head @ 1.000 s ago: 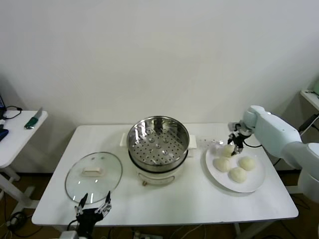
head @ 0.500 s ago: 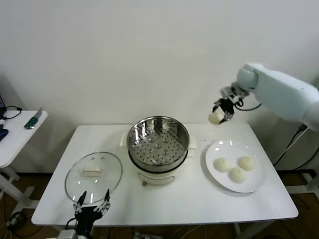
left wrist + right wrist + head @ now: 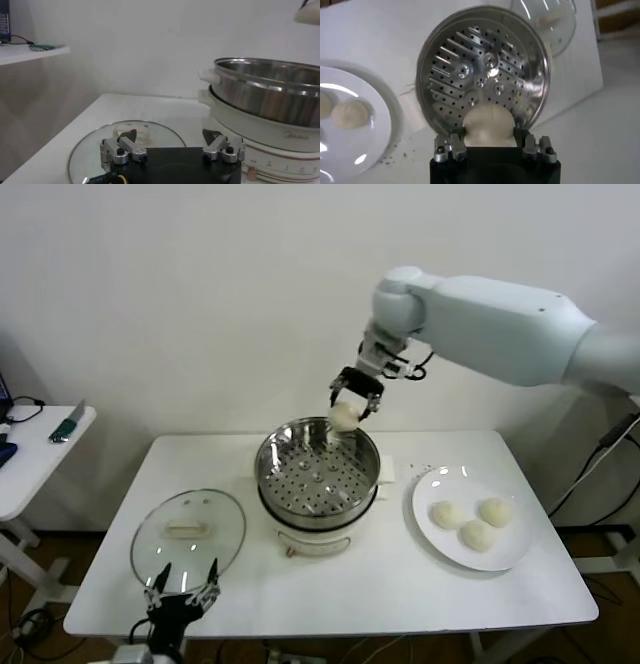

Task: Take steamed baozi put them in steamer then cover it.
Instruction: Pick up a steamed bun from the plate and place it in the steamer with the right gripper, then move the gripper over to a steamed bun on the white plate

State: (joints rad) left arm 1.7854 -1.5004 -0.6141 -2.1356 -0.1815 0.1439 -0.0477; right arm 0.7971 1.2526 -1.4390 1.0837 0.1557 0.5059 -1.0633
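Observation:
My right gripper is shut on a cream-white baozi and holds it in the air above the far rim of the steamer. In the right wrist view the baozi sits between the jaws, over the edge of the steamer's perforated tray. Three more baozi lie on the white plate to the right of the steamer. The glass lid lies flat on the table to the steamer's left. My left gripper is open and empty at the table's front edge, just before the lid.
The white table carries the steamer, plate and lid. A small side table with a knife-like tool stands at the far left. A white wall is close behind the table.
My right gripper lifted one baozi off the plate and carried it up and leftward to above the steamer's far rim. The plate now holds three. The left arm stayed put.

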